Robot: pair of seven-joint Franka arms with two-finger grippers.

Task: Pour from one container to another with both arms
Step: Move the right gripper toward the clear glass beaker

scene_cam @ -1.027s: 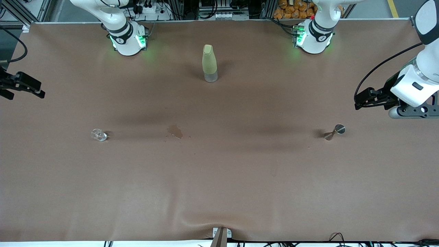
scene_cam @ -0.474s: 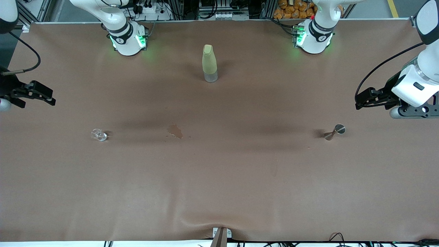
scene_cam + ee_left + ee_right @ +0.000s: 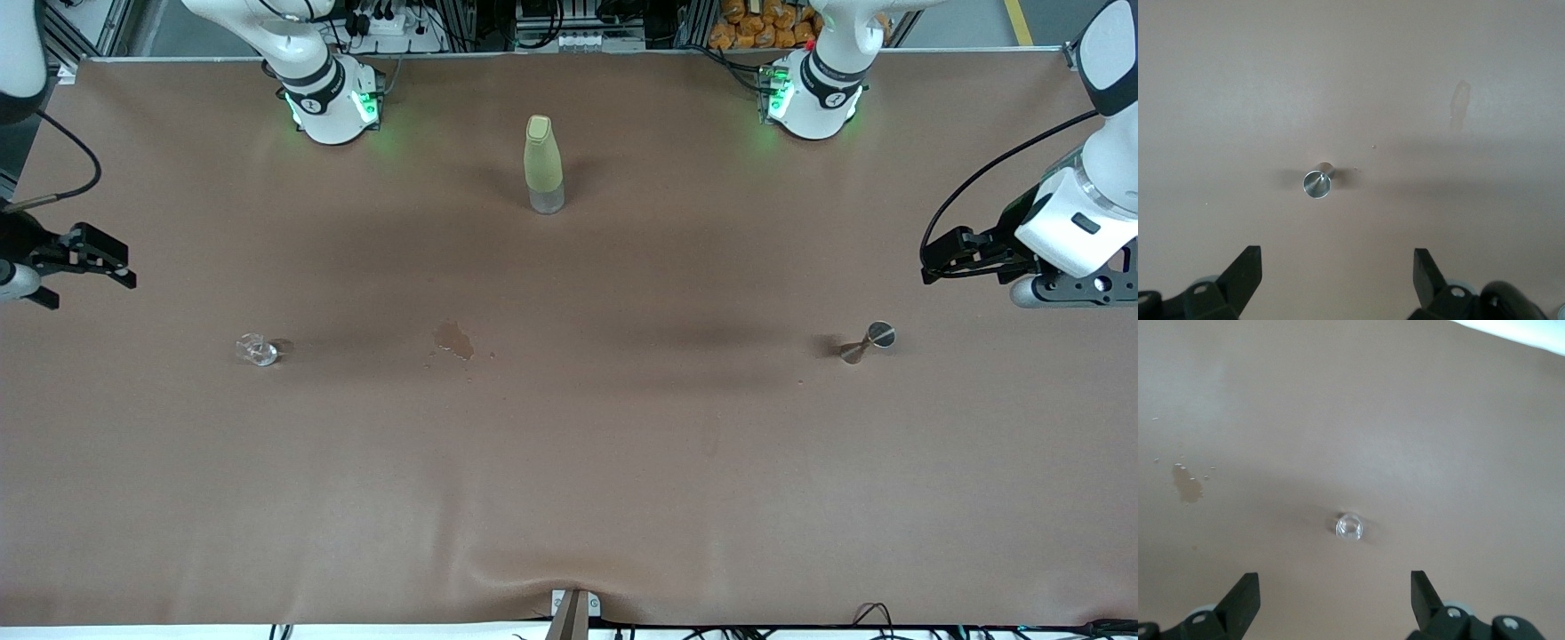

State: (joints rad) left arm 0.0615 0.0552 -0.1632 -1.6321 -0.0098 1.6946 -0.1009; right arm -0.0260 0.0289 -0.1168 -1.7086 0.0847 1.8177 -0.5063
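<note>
A tiny clear glass cup (image 3: pixel 256 349) stands on the brown table toward the right arm's end; in the right wrist view this cup (image 3: pixel 1349 527) lies ahead of the fingertips. My right gripper (image 3: pixel 89 286) (image 3: pixel 1335 590) hangs open and empty over that end's edge, well apart from the cup. The silvery hourglass jigger (image 3: pixel 868 342) stands toward the left arm's end; the left wrist view looks down into the jigger's round rim (image 3: pixel 1318 183). My left gripper (image 3: pixel 929 265) (image 3: pixel 1338 267) hangs open and empty over the table there, short of the jigger.
A tall yellow-green bottle (image 3: pixel 543 164) stands upright mid-table, between the two arm bases. A small wet stain (image 3: pixel 453 340) with droplets marks the brown cloth between cup and jigger. The cloth wrinkles at the front edge (image 3: pixel 569 587).
My right gripper has swung in over the table's edge and come lower in the front view, closer to the cup. The left gripper has shifted only slightly. Both stay open.
</note>
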